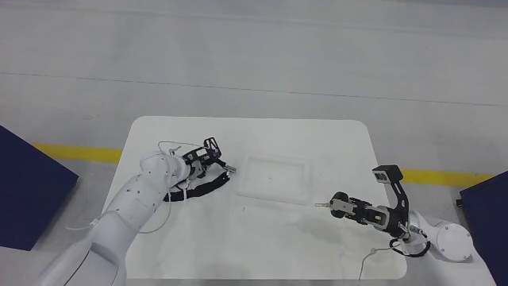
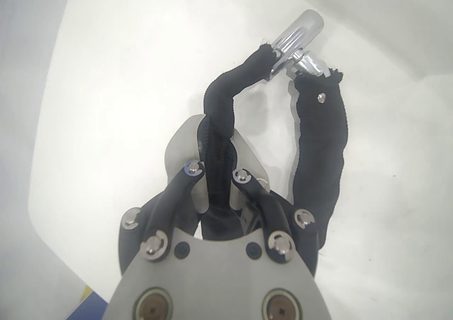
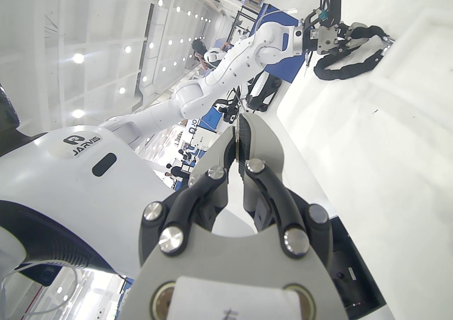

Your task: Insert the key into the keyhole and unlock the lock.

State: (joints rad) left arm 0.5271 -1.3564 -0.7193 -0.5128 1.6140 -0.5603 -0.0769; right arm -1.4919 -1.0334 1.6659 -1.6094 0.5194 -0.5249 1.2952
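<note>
A cable lock in a black fabric sleeve (image 2: 320,144) loops from my left gripper (image 2: 216,148), which is shut on the sleeve. Its chrome lock cylinder (image 2: 300,40) lies on the white table beyond the fingertips. From above, the left gripper (image 1: 208,159) sits at the table's left, and the lock cylinder (image 1: 230,172) points toward the centre. My right gripper (image 1: 333,204) hovers at the right, shut on a thin metal key (image 1: 320,204) whose tip points left. The key (image 3: 234,149) appears edge-on between the right gripper's (image 3: 240,123) pads. The keyhole itself is too small to make out.
A shallow white tray (image 1: 305,183) lies at the table's middle, between the two grippers. The white table (image 1: 238,238) has rounded corners. Dark blue panels stand off the left (image 1: 24,183) and right (image 1: 488,206) sides.
</note>
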